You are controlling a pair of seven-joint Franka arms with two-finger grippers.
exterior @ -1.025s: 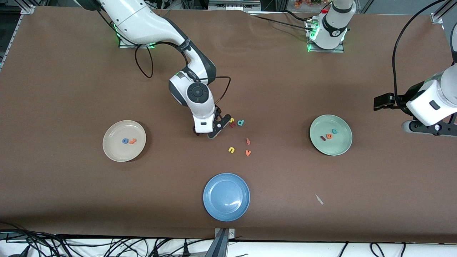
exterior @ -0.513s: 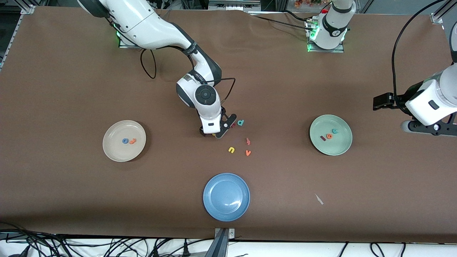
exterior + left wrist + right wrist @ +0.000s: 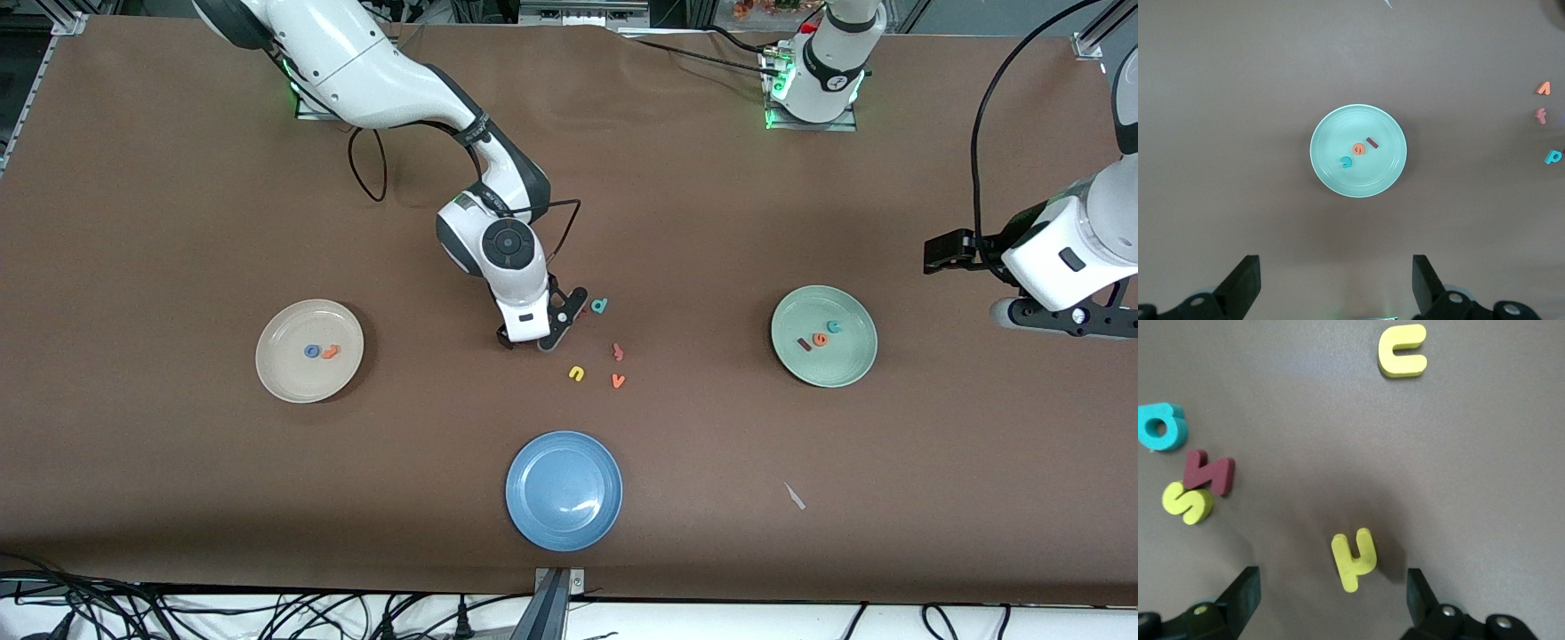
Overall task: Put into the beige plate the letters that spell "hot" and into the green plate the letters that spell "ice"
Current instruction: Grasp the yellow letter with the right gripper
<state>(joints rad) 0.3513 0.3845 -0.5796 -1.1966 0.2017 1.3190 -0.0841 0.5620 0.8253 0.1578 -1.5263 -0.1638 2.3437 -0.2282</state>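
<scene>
Yellow "h" (image 3: 1354, 561) flat on the table, bare, between the wide-spread fingers of the right gripper (image 3: 533, 340), untouched by either. Right gripper low over the loose letters mid-table, jaws well apart, nothing held. Hidden under that gripper in the front view, the "h"; seen only from the right wrist. Near it, yellow "s" (image 3: 1187, 503) touching a dark red letter (image 3: 1209, 473), teal "d" (image 3: 1162, 425) just beside those. Yellow "u" (image 3: 577, 373) nearer the front camera, apart from the rest. Orange "v" (image 3: 618, 380) beside the "u", toward the left arm's end; a reddish-orange letter (image 3: 617, 352) just farther back, possibly an "f", shape hard to read.

Beige plate (image 3: 284, 369) toward the right arm's end, holding blue "o" (image 3: 312, 351) and orange "t" (image 3: 331, 352) side by side, about touching. Green plate (image 3: 836, 369) toward the left arm's end, holding dark red "i" (image 3: 804, 344), orange "e" (image 3: 820, 339) and teal "c" (image 3: 834, 327) in a short row. Blue plate (image 3: 533, 507) nearest the front camera.

Left gripper (image 3: 1334, 283) waiting high up near the left arm's end of the table, looking down on the green plate, fingers spread wide and holding nothing.
</scene>
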